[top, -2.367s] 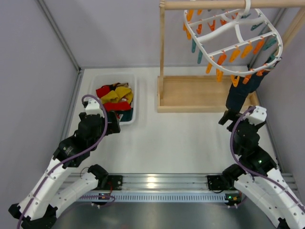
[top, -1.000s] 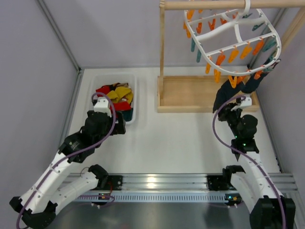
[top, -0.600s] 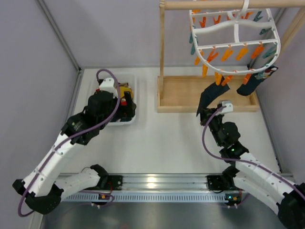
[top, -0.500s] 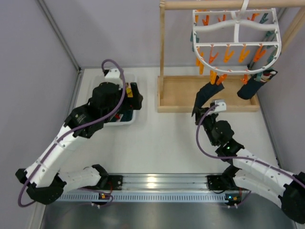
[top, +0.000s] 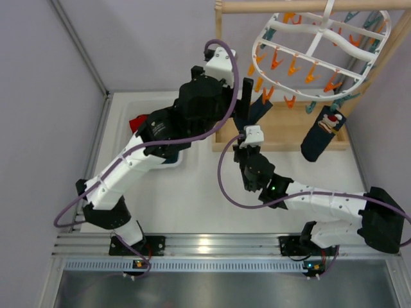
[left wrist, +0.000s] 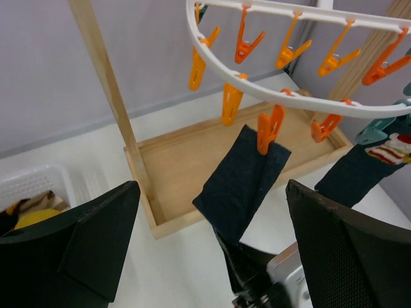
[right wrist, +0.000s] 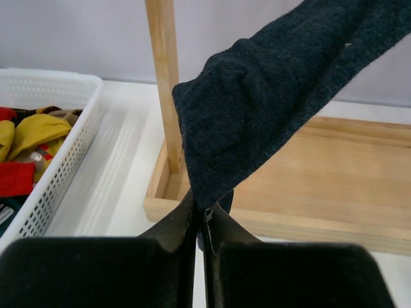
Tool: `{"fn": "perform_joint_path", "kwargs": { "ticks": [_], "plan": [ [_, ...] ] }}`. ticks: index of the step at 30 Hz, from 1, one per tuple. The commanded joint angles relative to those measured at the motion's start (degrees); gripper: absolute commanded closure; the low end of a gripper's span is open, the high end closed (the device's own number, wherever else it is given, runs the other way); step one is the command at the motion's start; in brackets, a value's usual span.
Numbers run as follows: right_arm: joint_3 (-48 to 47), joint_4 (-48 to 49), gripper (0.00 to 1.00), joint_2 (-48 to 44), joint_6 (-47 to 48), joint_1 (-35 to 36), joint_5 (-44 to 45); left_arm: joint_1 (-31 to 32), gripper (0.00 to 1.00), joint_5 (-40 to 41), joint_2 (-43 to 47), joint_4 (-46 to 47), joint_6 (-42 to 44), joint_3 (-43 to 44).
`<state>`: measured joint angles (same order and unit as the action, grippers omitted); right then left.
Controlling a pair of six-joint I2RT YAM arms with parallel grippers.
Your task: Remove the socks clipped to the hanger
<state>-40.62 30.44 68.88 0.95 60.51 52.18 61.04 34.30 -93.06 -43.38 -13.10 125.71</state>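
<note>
The white hanger (top: 321, 48) hangs tilted from the wooden rod, with orange and teal clips along its frame. A dark navy sock (left wrist: 241, 179) is held at its top by an orange clip (left wrist: 268, 131). My right gripper (right wrist: 200, 215) is shut on that sock's (right wrist: 257, 115) lower tip, and the fabric is pulled taut. My left gripper (left wrist: 215, 256) is open wide just in front of the same sock, touching nothing. In the top view it (top: 247, 106) sits beside the sock (top: 262, 108), above the right gripper (top: 244, 131). A second dark sock (top: 321, 135) with a red and white pattern hangs from a teal clip (left wrist: 379, 128).
The wooden stand's post (right wrist: 164, 77) and tray base (right wrist: 334, 186) lie directly behind the sock. A white basket (right wrist: 58, 128) with yellow and red socks (right wrist: 26, 138) sits to the left, mostly under the left arm in the top view.
The left arm swung from the basket across to the hanger. The right gripper moved left with the sock's end in it, and the hanger turned and tilted.
</note>
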Motion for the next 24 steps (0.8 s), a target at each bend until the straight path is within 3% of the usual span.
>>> {"fn": "perform_joint_path", "kwargs": {
  "ticks": [1, 8, 12, 18, 24],
  "plan": [
    [-6.4, 1.8, 1.0, 3.7, 5.4, 2.5, 5.6, 2.3, 0.01, 6.2, -7.0, 1.5, 10.1, 8.0],
    [-8.1, 3.8, 1.0, 7.0, 8.3, 3.6, 5.8, 2.7, 0.01, 7.0, -18.9, 2.9, 17.8, 20.6],
    [-9.2, 3.7, 1.0, 9.0, 10.3, 4.0, 5.0, 2.6, 0.01, 4.4, -23.0, 5.3, 20.9, 22.4],
    [-10.4, 3.1, 1.0, 10.0, 11.4, 4.5, 4.8, 2.5, 0.04, 7.0, -26.3, 7.7, 21.4, 22.3],
    [-11.1, 3.0, 1.0, 10.0, 12.4, 4.8, 4.4, 2.0, 0.15, 10.4, -28.3, 10.0, 22.9, 22.1]
  ]
}}
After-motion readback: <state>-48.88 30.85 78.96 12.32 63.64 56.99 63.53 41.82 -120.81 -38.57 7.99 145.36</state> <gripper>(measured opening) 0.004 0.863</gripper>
